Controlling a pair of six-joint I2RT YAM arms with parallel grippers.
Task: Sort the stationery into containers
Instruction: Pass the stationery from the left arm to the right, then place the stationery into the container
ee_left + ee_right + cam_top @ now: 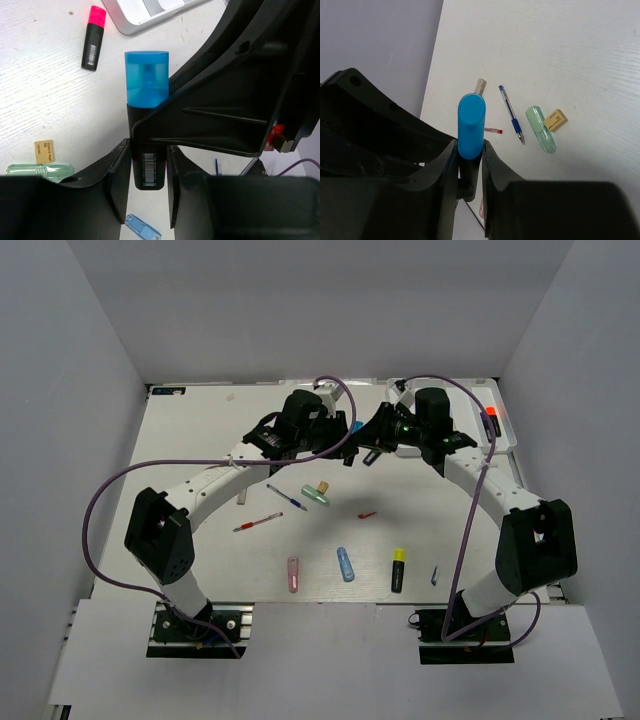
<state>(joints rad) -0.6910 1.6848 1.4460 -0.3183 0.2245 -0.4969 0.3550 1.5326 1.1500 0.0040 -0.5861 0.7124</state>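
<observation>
The white tray (131,24) lies ahead of the left gripper (147,172), beyond its fingertips. That gripper pinches the tail end of the blue-capped highlighter (146,80). The right gripper (469,162) clamps the same highlighter just below its cap, which juts out past both pairs of fingers.

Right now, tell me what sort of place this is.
Probably a robot lab test cell: plain grey walls box in a white table, two arms bolted at its edge, stationery scattered.

Blue-capped highlighter (146,80) in left end effector (148,172)
</observation>
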